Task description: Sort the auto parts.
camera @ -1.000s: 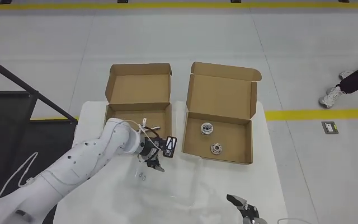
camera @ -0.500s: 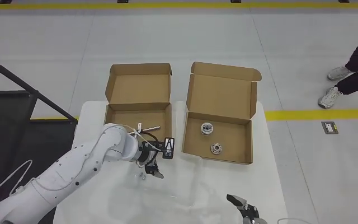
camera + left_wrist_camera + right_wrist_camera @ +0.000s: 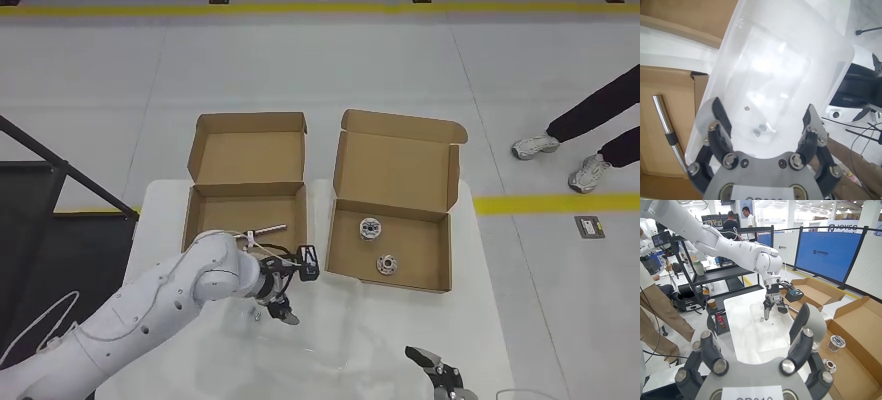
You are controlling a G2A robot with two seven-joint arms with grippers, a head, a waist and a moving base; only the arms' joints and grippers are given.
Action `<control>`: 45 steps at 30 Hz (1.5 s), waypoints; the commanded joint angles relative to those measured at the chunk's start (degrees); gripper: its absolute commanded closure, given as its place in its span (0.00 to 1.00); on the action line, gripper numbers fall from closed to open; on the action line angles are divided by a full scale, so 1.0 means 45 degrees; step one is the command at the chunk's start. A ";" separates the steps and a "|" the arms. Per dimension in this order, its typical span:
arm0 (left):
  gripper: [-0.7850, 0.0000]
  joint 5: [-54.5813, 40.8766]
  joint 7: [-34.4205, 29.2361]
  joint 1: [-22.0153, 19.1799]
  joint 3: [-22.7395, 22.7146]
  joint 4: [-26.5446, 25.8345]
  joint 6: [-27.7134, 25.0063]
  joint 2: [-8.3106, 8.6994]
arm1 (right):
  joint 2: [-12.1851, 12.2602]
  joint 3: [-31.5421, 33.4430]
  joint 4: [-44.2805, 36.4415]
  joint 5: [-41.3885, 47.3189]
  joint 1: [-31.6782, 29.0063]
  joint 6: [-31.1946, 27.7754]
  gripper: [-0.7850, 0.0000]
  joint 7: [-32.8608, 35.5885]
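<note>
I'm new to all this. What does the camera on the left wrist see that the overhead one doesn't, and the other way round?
Left wrist view: a close look into the clear tray, where two small screws and a tiny flat disc lie under the open left gripper. Top view: the wider layout, including the right-hand box holding two round metal parts. Both: the left-hand box with the metal rod lying in it.
</note>
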 commanded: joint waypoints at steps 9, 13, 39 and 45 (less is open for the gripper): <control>0.00 0.0408 -0.2389 0.0599 -0.0479 -0.1332 0.2734 0.0310 | 0.0000 0.0001 0.0000 0.0000 0.0000 0.0000 0.00 -0.0001; 0.00 0.0596 -0.2626 0.0805 -0.0535 -0.1384 0.2850 0.0322 | 0.0000 0.0001 0.0000 0.0000 0.0000 0.0000 0.00 -0.0001; 0.25 0.2512 -0.2244 0.2148 -0.1070 -0.1209 0.4223 0.0396 | 0.0000 0.0001 0.0000 0.0000 0.0000 0.0000 0.00 -0.0001; 0.22 0.2517 -0.2679 0.2370 -0.1255 -0.0800 0.4446 0.0316 | 0.0000 0.0001 0.0000 0.0000 0.0000 0.0000 0.00 -0.0001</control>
